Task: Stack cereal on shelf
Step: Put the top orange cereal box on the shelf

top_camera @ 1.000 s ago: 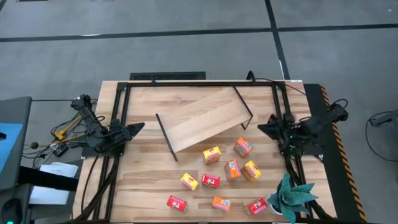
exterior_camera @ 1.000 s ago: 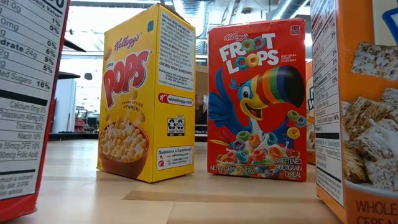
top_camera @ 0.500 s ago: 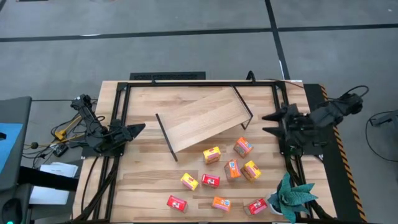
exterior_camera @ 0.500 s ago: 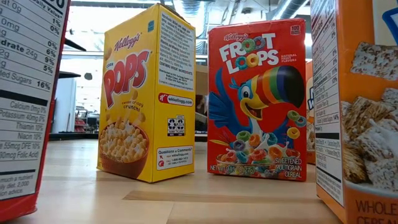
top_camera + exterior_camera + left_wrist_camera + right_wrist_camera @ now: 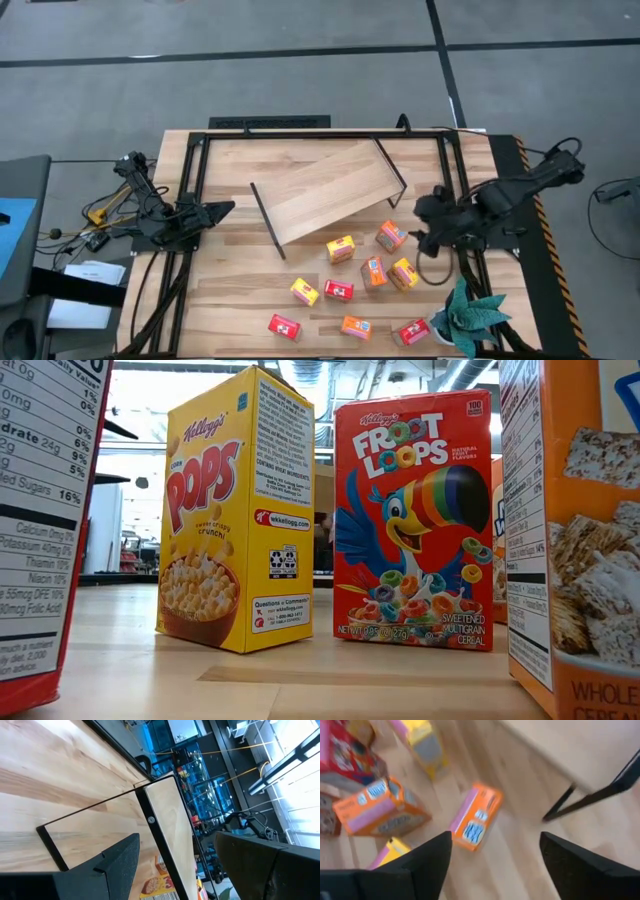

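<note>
Jaws wide on right gripper (image 5: 424, 222), empty, near cereal (image 5: 391, 236).

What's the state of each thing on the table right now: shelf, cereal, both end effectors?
shelf: on the table, set askew, board bare.
cereal: nine boxes loose on the table in front of the shelf, none on it.
left end effector: open, empty, at the table's left edge.
right end effector: open, empty, beside the orange box nearest the shelf.

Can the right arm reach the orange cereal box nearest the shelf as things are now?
Probably yes. The right end effector is open beside the orange cereal box, just off the shelf corner. Nothing lies between them, and the other boxes stand apart on the far side of it.
</note>
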Tool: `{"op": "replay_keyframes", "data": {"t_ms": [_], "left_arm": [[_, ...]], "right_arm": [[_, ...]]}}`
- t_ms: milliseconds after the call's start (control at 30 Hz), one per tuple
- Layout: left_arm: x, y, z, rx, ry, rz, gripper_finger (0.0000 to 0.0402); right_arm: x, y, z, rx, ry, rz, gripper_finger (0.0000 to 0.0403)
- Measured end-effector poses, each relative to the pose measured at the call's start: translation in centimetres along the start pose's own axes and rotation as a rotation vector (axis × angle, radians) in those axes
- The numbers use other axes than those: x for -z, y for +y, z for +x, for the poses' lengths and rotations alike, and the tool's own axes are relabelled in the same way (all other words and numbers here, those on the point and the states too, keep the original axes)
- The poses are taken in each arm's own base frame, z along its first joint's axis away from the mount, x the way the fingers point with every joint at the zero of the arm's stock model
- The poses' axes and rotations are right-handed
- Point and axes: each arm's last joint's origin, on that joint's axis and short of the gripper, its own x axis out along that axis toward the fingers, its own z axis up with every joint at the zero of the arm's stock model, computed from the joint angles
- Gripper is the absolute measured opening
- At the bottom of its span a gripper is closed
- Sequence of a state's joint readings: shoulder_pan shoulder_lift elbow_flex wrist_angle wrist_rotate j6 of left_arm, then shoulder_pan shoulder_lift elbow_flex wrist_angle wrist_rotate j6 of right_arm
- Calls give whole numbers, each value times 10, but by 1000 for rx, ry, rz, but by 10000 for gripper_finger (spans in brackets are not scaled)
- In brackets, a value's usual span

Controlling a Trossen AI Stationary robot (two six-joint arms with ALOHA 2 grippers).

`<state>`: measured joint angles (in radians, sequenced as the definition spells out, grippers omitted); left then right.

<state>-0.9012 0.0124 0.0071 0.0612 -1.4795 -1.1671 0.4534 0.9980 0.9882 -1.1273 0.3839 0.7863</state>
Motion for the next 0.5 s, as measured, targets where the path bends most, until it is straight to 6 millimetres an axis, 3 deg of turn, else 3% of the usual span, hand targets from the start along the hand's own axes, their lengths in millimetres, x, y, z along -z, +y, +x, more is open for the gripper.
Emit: {"op": "replay_keyframes", "data": {"t_ms": [233,500], "left_arm": [[0,0,0,0,0,0,249],[0,0,0,5,13,2,249]], "right_arm": [[-9,5,24,60,91,62,395],[-19,8,46,126,118,87,393]]}}
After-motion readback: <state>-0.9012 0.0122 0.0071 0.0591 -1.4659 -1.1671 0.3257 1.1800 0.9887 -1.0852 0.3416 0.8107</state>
